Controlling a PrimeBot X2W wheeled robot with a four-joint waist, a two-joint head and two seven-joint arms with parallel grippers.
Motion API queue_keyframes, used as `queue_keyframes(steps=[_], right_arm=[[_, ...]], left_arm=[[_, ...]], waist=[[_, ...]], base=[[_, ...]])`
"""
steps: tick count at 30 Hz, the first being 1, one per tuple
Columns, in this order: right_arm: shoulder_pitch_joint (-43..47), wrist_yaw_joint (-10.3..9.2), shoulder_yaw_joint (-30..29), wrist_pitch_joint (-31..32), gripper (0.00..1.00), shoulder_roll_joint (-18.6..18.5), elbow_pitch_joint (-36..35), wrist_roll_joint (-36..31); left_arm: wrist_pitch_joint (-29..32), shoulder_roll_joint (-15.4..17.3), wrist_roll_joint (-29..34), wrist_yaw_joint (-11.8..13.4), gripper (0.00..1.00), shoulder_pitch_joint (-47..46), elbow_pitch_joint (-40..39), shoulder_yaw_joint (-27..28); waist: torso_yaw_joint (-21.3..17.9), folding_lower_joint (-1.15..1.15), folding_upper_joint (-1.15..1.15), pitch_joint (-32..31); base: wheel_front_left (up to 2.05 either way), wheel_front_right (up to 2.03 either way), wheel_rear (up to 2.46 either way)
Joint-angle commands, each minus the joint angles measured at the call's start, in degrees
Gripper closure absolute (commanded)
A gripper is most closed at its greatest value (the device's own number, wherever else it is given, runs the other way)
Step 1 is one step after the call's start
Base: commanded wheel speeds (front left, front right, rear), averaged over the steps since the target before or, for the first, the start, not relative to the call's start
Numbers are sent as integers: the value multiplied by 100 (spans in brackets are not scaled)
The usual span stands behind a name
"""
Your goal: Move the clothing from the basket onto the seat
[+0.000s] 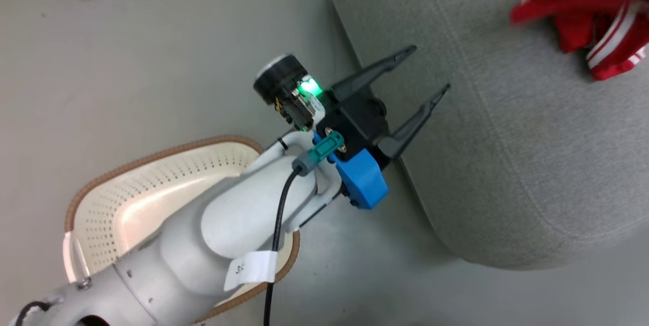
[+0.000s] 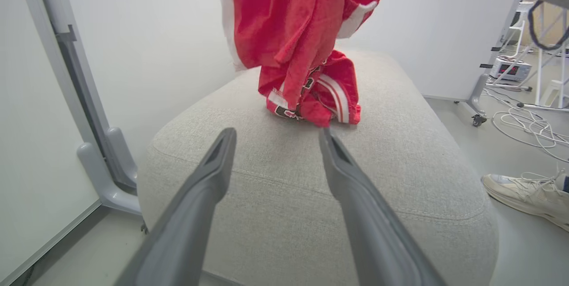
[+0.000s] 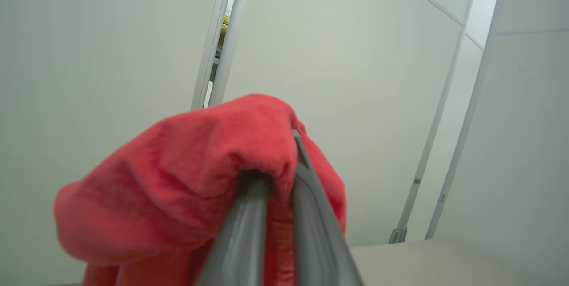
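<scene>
My right gripper (image 3: 275,168) is shut on a fold of the red clothing (image 3: 178,179), which drapes over its fingers. In the left wrist view that red cloth (image 2: 289,28) hangs from above, and its lower end meets a crumpled red heap with white stripes (image 2: 322,99) on the grey seat (image 2: 422,166). My left gripper (image 1: 429,69) stands open with nothing between its fingers, at the near edge of the seat (image 1: 507,138), pointing toward the clothing (image 1: 583,6). The cream basket (image 1: 152,156) sits on the floor under my left forearm. What shows of its inside holds nothing.
A person's pale shoe (image 2: 529,197) rests on the floor right of the seat. Loose white cables (image 2: 524,126) and a wheeled stand leg (image 2: 478,119) lie beyond it. A grey panel foot (image 2: 106,179) stands left of the seat, and white partition walls are behind.
</scene>
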Motion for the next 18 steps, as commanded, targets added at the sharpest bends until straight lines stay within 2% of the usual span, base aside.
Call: queue_keyframes(steps=[1,6,11,14,18], right_arm=[[-221,1,-111,-5,100,-111,-53,27],[-987,1,-950,-5,100,-700,-69,159],[-1365,1,-1628,-4,100,-1333,319,364],[-1453,1,-1774,-4,100,-1572,749,406],[-1471,1,-1640,-5,100,-1747,1412,299]], left_arm=[[31,71,44,39,0,-116,-30,46],[160,213,177,58,0,-450,-205,70],[289,352,294,108,0,-739,-409,98],[367,384,357,99,0,-882,-513,78],[427,412,406,81,0,-1009,-599,54]], waist=[[70,0,0,396],[180,0,0,1017],[199,0,0,1572],[207,0,0,1831],[242,0,0,2074]], base=[[0,0,0],[0,0,0],[0,0,0],[0,0,0],[0,0,0]])
